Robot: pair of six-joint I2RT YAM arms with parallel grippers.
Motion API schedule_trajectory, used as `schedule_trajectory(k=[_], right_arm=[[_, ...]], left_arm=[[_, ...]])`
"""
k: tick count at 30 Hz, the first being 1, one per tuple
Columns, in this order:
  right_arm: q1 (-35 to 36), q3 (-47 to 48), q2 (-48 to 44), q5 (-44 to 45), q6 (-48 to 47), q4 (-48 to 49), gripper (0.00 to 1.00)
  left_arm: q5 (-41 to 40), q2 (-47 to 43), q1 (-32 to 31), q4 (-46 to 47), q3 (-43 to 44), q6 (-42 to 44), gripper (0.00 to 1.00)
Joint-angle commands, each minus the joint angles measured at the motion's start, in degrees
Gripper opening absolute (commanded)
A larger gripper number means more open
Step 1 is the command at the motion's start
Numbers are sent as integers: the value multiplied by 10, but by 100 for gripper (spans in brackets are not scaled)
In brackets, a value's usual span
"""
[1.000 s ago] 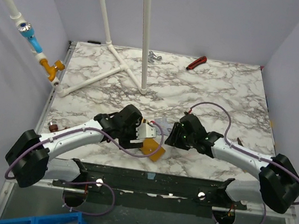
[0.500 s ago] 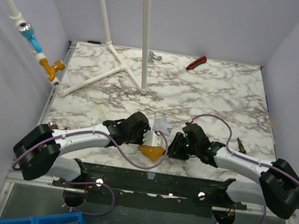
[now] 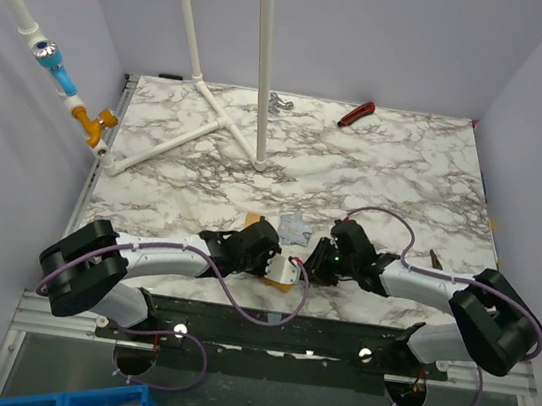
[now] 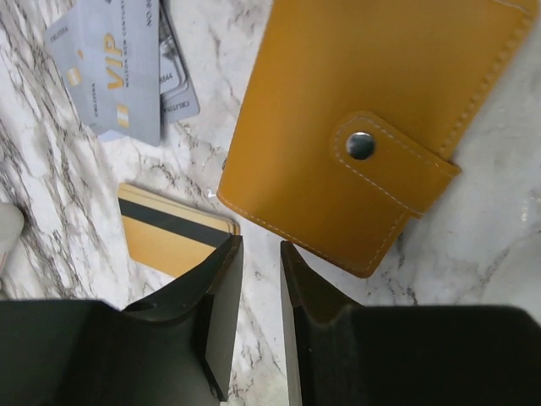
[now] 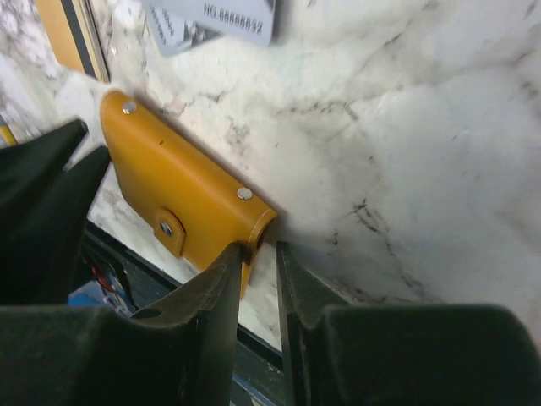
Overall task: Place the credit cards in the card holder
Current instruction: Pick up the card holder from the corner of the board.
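Observation:
The card holder (image 4: 363, 127) is a mustard-yellow leather wallet, snapped closed, lying flat near the table's front edge. It also shows in the right wrist view (image 5: 182, 194) and partly in the top view (image 3: 279, 283). A gold-tan card with a dark stripe (image 4: 165, 233) lies left of it. Pale grey-blue cards (image 4: 114, 68) lie farther back, seen too in the top view (image 3: 295, 229). My left gripper (image 4: 260, 245) is nearly shut and empty, just short of the holder's near corner. My right gripper (image 5: 260, 247) is nearly shut, its left fingertip (image 5: 235, 254) touching the holder's spine end.
The table's front edge (image 3: 266, 308) and the dark frame rail run just below the holder. A white pipe stand (image 3: 261, 111) rises at the back centre. A red-handled tool (image 3: 357, 113) lies at the far edge. A small brown object (image 3: 437, 259) lies at the right.
Both grippers have moved nearer the front edge and closer together. The holder is about as far from the front edge as before, and the right gripper now touches its end.

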Motion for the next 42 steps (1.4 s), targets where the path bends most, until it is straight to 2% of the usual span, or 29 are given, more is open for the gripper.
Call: schedule_trajectory(k=[1, 5, 8, 11, 14, 18, 19, 20, 25, 29, 31, 36, 42], right_arm=[[-26, 14, 13, 7, 3, 15, 22], [-39, 31, 27, 4, -14, 14, 14], [-41, 53, 41, 4, -31, 0, 4], [-41, 67, 44, 8, -49, -23, 3], [-41, 62, 26, 16, -66, -43, 1], [-41, 50, -9, 13, -98, -46, 1], [-41, 50, -21, 11, -109, -45, 1], [-41, 49, -31, 9, -118, -45, 1], [-35, 55, -102, 7, -174, -55, 1], [-8, 57, -155, -3, -218, -45, 1], [20, 66, -172, 24, -240, -53, 1], [77, 107, -159, 71, -301, -99, 1], [102, 126, -149, 79, -339, -106, 1]], left_arm=[[7, 5, -36, -2, 5, -7, 26], [4, 4, -61, -7, 3, -21, 26], [10, 4, -65, -26, 12, -32, 27], [15, -5, -65, -70, 32, -52, 33], [33, -21, -54, -132, 63, -92, 48], [84, -41, -18, -186, 106, -170, 81], [99, -45, -7, -193, 115, -190, 93], [114, -48, 4, -197, 123, -204, 98], [199, -51, 72, -203, 153, -225, 99], [306, -55, 110, -220, 159, -163, 99], [370, -45, 142, -239, 174, -142, 99], [425, -31, 172, -252, 193, -104, 99], [492, -6, 200, -220, 189, -79, 99]])
